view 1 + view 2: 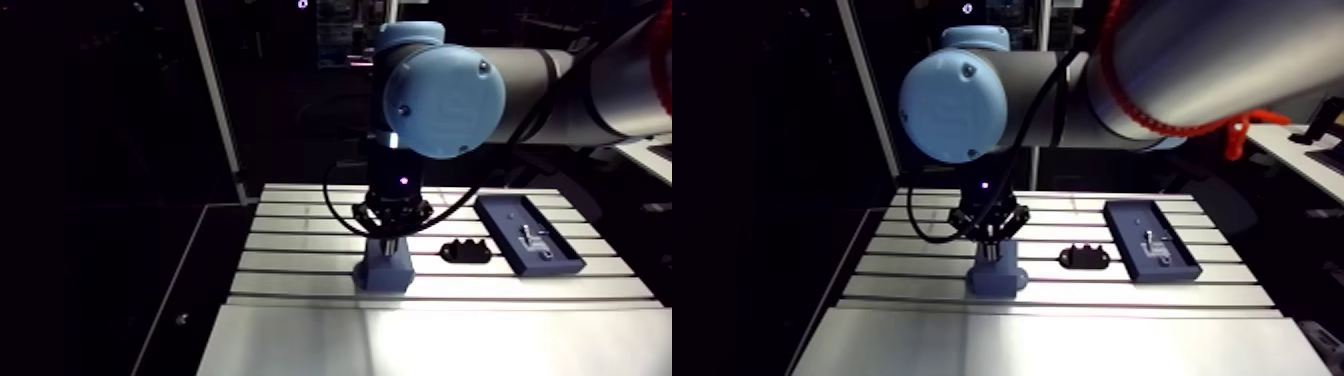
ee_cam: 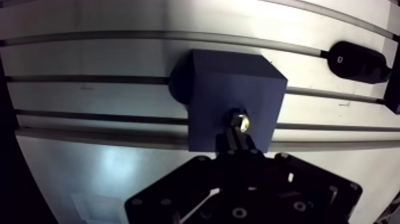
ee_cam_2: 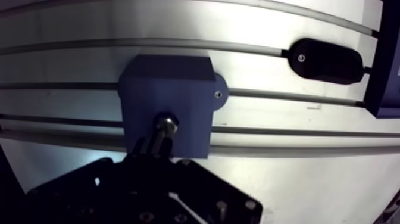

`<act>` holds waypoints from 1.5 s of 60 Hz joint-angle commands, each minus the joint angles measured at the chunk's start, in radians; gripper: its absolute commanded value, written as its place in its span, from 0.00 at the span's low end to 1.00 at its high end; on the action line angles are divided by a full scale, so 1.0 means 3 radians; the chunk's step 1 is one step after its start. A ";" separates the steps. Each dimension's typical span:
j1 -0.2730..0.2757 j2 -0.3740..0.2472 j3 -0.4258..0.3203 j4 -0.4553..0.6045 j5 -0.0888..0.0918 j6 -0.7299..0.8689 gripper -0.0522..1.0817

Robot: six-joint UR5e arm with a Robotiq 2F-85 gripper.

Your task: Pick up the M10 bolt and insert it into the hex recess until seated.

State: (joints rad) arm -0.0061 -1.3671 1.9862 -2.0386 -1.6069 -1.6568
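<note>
One M10 bolt (image 2: 238,121) at the block, insertion step in hand.
Tool (image 2: 237,140) hangs straight down over the blue block (image 2: 232,89) on the table (image 2: 89,95), its two fingers pinched tight on the bolt shank. Wrist view puts the bolt's metal end right at the block's top face, near the middle. The hex recess itself is hidden under the bolt, so I can't tell whether it has entered or just touches. My read: pick is done, seating isn't confirmed. Next move calls for a slow vertical push, with a small twist if the hex flats don't line up, releasing only once the bolt bottoms out. Risk is jamming on the recess edge if it's tilted. Black part (image 2: 360,61) and blue tray (image 1: 530,235) sit well off to the side, clear of the work.
</note>
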 commanded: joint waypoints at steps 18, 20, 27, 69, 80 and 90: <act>-0.0005 0.0023 0.0004 -0.0023 0.0000 -0.0047 1.00; -0.0005 0.0024 0.0004 -0.0023 0.0000 -0.0044 1.00; -0.0020 0.0040 0.0014 -0.0028 0.0000 -0.0048 1.00; -0.0031 0.0066 0.0005 -0.0090 0.0000 -0.0088 1.00; -0.0031 0.0020 -0.0040 -0.0040 0.0010 -0.0094 1.00; -0.0021 -0.0009 -0.0052 0.0035 -0.0029 -0.0094 0.99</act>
State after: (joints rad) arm -0.0142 -1.3584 1.9777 -2.0506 -1.6069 -1.6839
